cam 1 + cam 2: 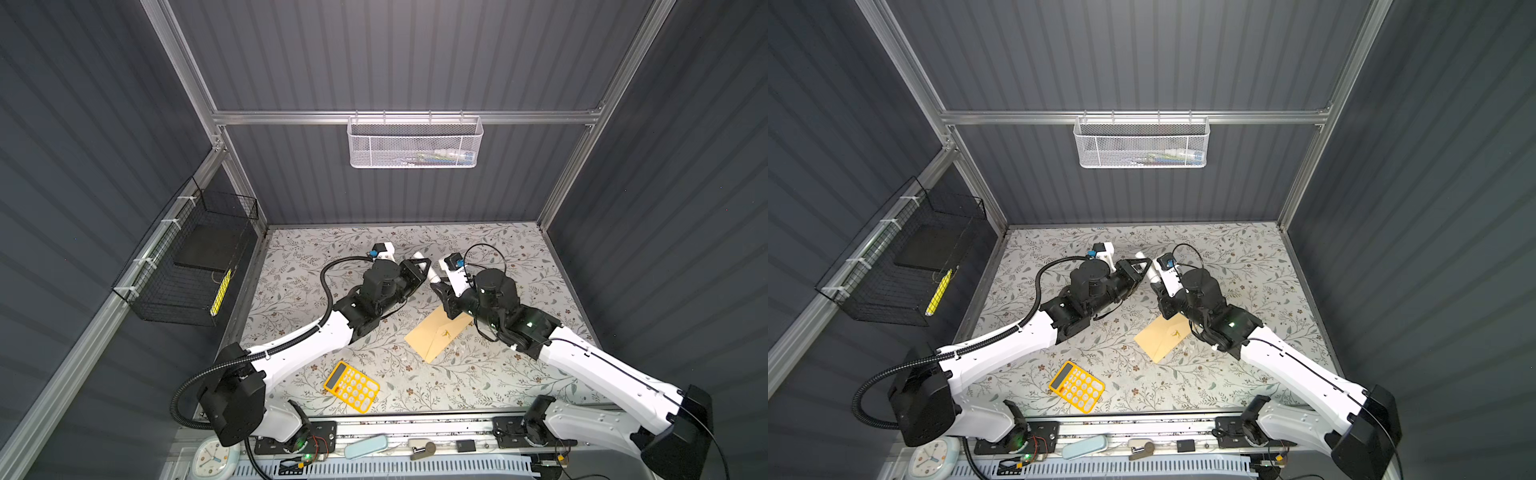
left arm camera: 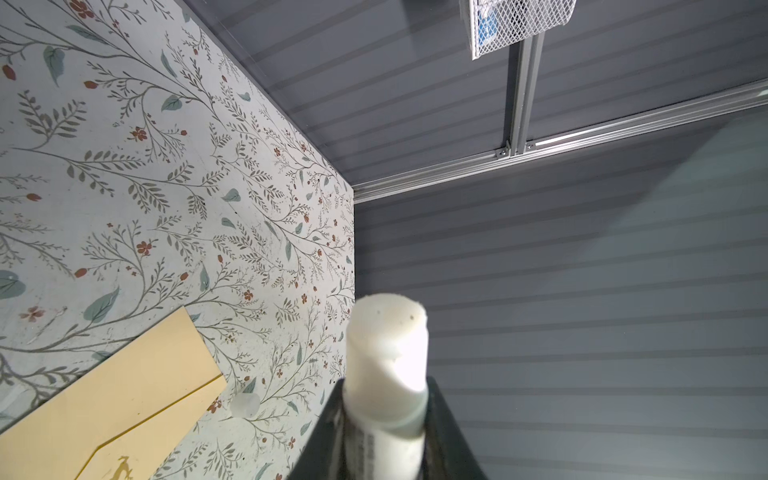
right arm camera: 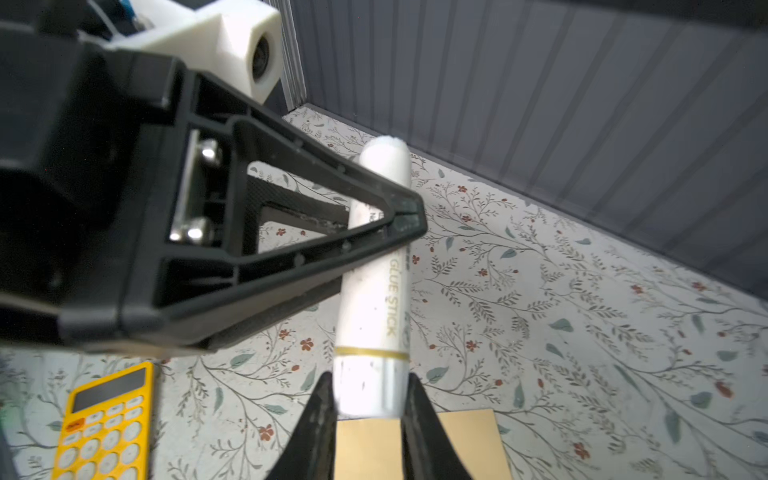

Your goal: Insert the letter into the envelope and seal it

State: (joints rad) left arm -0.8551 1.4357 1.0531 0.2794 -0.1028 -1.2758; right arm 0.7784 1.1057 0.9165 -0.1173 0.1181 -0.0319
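Sealing stage, by the look of things. On the floral mat [image 1: 519,374], no white letter to see in any view; probably inside the envelope, but impossible to confirm.

Right of centre, flat on the mat and partly under the right arm: the tan envelope [image 1: 440,334], turned at an angle. Pointed flap with the gold mark apparently folded down; not judged glued yet. Nearer and more to the left, well apart from it: a yellow calculator [image 1: 352,387], of no concern for the task.

Above the far middle of the mat, both arms tip to tip. With the left gripper [image 2: 385,390], a closed hold around the upper body of the glue stick [image 3: 374,299]. With the right gripper [image 3: 370,386], a closed hold on its bottom end, the part below the gold ring. Held so in the air between the two, clear of the mat, with bare white glue standing out of the tube and pointing to the far side. Small pale cap [image 2: 245,405], as it seems, off and lying on the mat just beside a corner of the envelope.

Next, as a judgement only: let go with one gripper, keep the stick in the other, and bring the glue end down to the flap. Calls for lifting the flap first, to put glue under its edges, then pressing it flat. Calls also for light pressure, with the free gripper holding the envelope down, since thin paper slides easily.
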